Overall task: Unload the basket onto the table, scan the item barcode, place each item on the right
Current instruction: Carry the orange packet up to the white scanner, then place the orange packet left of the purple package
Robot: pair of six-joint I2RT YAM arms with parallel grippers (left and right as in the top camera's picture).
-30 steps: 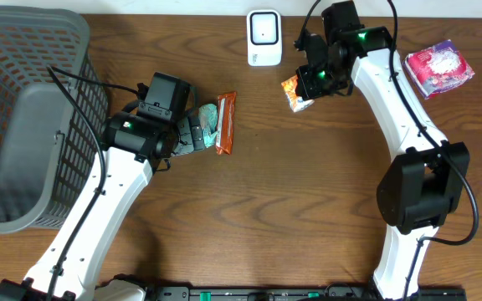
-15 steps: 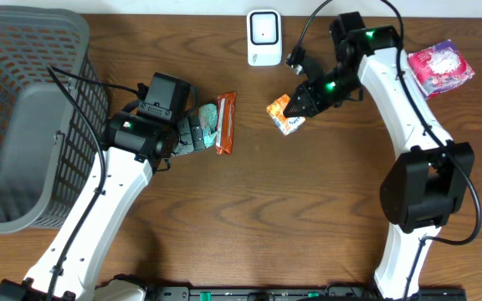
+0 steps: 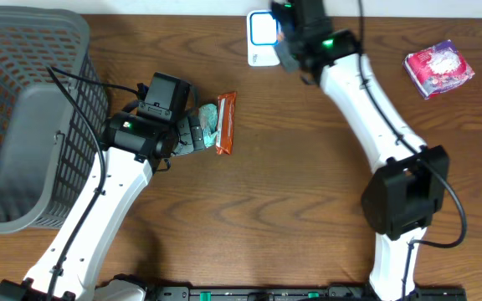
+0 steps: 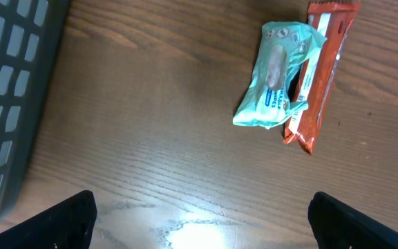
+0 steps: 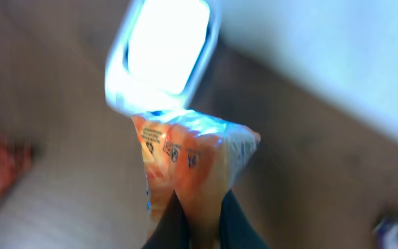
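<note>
Movement since the earlier frames is all on the right side: the right gripper (image 5: 197,220) has swung from mid-table up to the far edge, carrying the orange packet (image 5: 185,162) to the white scanner (image 5: 163,54). Its fingers are pinched shut on the packet's lower end, and the packet's top sits just in front of the scanner's lit window. The left gripper (image 4: 202,220) has not shifted; its jaws are spread wide and hold nothing, above the table (image 3: 266,209) near a teal packet (image 4: 278,72) and a red bar (image 4: 321,72). The mesh basket (image 3: 23,50) at the left is empty. A pink packet (image 3: 439,68) lies well to the right.
</note>
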